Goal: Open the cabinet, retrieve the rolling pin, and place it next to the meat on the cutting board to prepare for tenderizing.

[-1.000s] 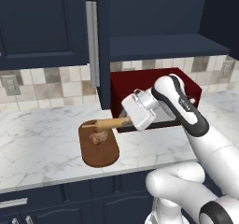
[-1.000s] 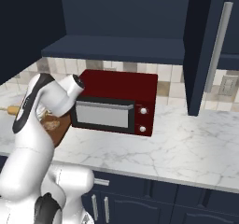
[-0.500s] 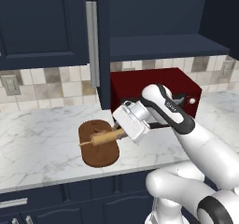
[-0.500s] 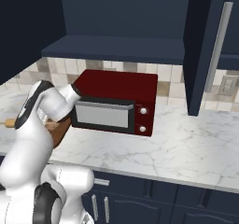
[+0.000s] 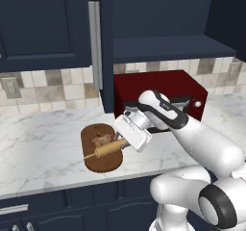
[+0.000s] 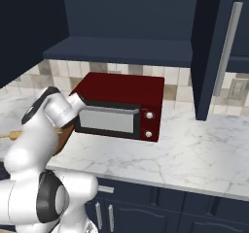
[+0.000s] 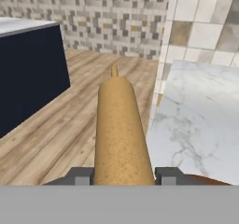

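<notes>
The light tan rolling pin (image 5: 105,151) is held level and low over the oval dark brown cutting board (image 5: 98,163), just in front of the lumpy tan-brown meat (image 5: 102,140). My gripper (image 5: 122,143) is shut on the pin's right end; whether the pin touches the board I cannot tell. In the hand view the rolling pin (image 7: 119,129) runs away from me between the fingertips (image 7: 80,175). From the right, only a pin end (image 6: 11,135) pokes out past my arm. The navy cabinet stands open, its doors (image 5: 104,47) (image 6: 213,52) swung out.
A dark red microwave (image 5: 161,97) (image 6: 119,106) stands on the marble counter (image 5: 43,143) right behind my arm. The open door's silver handle (image 5: 95,47) hangs above the board. The hand view looks past the counter edge (image 7: 156,106) to a wooden floor.
The arm has brought the rolling pin down and nearer, from above the back of the board to low over its front beside the meat. The grip is unchanged.
</notes>
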Controlling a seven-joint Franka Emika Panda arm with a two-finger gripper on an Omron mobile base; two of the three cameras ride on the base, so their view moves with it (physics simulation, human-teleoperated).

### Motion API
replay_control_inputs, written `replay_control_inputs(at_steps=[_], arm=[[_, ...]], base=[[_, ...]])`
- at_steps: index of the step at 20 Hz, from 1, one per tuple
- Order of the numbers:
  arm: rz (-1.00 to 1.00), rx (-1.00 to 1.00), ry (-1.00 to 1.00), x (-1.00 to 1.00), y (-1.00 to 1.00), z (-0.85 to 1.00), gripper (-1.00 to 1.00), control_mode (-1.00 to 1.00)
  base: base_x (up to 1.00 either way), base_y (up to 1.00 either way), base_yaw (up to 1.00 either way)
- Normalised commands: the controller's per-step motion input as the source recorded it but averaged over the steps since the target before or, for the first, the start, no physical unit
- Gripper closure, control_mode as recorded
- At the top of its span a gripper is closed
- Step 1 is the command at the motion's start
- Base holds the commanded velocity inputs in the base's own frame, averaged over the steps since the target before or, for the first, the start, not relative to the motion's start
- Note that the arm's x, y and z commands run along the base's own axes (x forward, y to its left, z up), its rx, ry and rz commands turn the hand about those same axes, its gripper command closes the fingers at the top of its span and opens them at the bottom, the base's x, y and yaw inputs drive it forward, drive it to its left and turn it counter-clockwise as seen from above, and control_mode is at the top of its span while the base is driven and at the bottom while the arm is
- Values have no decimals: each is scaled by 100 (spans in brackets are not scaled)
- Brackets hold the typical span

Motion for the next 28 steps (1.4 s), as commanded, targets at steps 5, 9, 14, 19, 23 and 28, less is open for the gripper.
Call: replay_control_inputs(at_steps=[5,9,14,19,23,28], arm=[[6,0,0,24,6,-28,100,-100],[3,0,0,29,8,-29,100,-100],[0,0,0,21,6,-35,100,-100],[0,-2,-1,18,3,-37,100,-100],[-4,-5,-3,20,8,-27,100,-100],[-11,-8,-3,21,10,-25,100,-100]], base=[[0,0,0],[0,0,0],[0,0,0],[0,0,0],[0,0,0],[0,0,0]])
